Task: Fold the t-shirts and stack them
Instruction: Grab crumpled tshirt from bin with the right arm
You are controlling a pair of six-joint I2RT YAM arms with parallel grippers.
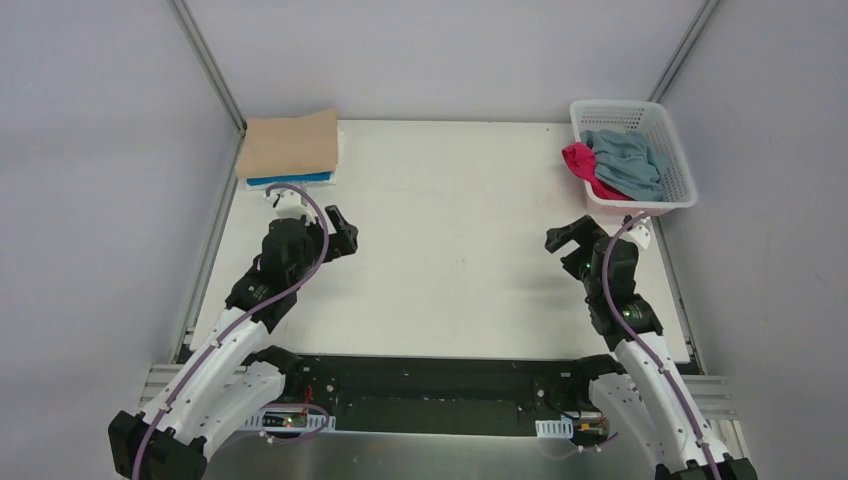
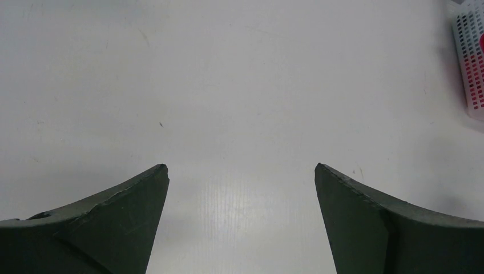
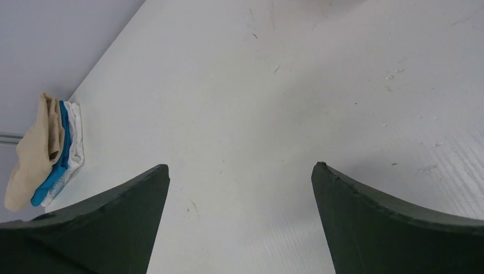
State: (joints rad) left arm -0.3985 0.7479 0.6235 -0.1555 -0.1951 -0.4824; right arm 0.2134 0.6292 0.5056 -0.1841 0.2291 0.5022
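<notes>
a: nearest you, the left gripper (image 2: 241, 171) and right gripper (image 3: 240, 171) both hang with jaws spread wide. there's nothing between them, only bare white table (image 1: 450, 230) below.

b: and the shirts?

a: two lie crumpled in the white plastic lattice basket (image 1: 684, 170). the dusty teal-blue cloth t-shirt (image 1: 625, 160) is on top, and the magenta-red cloth t-shirt (image 1: 578, 160) spills over the rim. well apart from the basket, across the table, the folded tan t-shirt (image 1: 292, 145) sits on the folded bright blue t-shirt (image 1: 290, 181).

b: how will they handle?

a: i'd judge them light, limp and not fragile, so they'll sag and drag. your right gripper is just beside the basket on its near side. pinch a raised fold of the teal one and lift it clear of the rim.
</notes>
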